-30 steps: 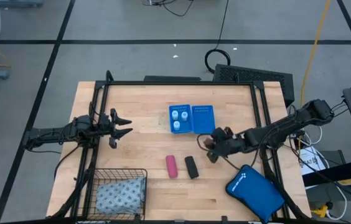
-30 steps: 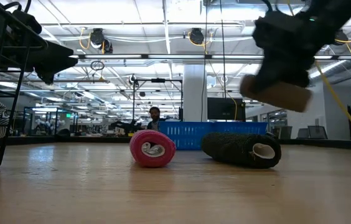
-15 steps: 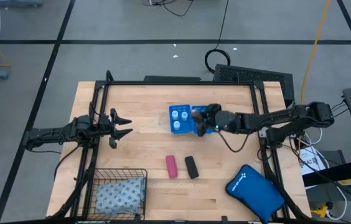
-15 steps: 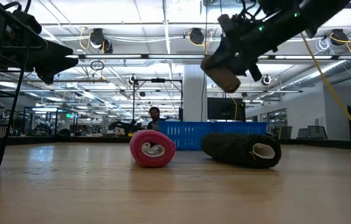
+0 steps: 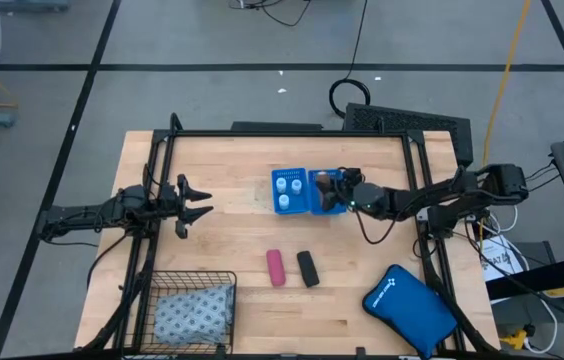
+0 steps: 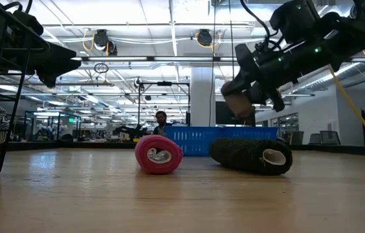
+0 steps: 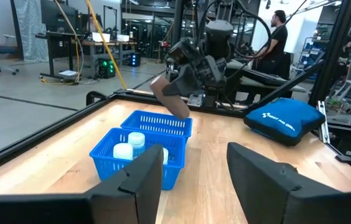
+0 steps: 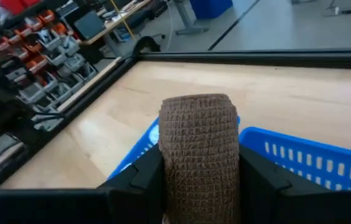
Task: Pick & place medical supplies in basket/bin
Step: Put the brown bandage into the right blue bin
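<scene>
Right gripper [image 5: 328, 190]: closed on the brown roll [image 8: 200, 152], held above the blue tray [image 5: 307, 192].
Left gripper [image 5: 200, 204]: kept wide apart, off to the side.

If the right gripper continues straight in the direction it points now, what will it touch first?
Most likely the blue tray. The right gripper, shut on the brown roll, hangs over it and points down toward it. Depth is unclear, so I cannot tell which compartment the roll would enter.
</scene>
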Robot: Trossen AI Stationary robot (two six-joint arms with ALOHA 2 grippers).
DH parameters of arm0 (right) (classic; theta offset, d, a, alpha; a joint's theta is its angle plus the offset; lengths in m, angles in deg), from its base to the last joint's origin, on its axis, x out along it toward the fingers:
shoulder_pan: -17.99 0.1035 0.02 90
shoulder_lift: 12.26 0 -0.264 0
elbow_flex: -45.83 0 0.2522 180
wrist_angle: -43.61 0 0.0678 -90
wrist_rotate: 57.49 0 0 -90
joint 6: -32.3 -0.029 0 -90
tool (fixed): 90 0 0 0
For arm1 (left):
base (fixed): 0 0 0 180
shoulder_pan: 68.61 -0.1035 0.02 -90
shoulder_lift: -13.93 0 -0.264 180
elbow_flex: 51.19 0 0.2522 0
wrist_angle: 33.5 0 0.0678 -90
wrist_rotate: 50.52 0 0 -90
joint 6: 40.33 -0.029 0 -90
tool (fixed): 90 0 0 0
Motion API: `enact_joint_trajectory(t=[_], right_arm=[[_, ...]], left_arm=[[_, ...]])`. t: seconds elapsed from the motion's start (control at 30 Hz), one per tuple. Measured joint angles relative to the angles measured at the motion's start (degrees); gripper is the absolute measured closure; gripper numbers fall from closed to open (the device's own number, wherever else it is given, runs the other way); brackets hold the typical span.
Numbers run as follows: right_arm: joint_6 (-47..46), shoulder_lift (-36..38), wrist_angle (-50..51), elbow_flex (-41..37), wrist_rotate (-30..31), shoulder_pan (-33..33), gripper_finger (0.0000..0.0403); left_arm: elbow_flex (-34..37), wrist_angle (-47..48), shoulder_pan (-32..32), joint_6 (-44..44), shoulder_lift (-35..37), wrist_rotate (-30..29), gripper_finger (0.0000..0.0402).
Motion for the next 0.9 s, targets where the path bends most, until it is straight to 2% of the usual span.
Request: enact_joint_trajectory(t=[0.23, 0.6, 0.9], right_arm=[[-0.03, 0.00, 1.63, -1.17, 2.21, 0.00, 0.0267], [-2.00, 0.00, 9.29, -1.17, 6.52, 0.00, 0.0268], [-2.86, 0.03, 11.04, -1.17, 6.31, 0.00, 0.0262]], left_arm=[[0.00, 0.01, 0.01, 0.00, 0.00, 0.00, 0.0223], [0.00, 0.01, -0.02, 0.00, 0.00, 0.00, 0.0196], [0.00, 0.01, -0.02, 0.00, 0.00, 0.00, 0.0203]])
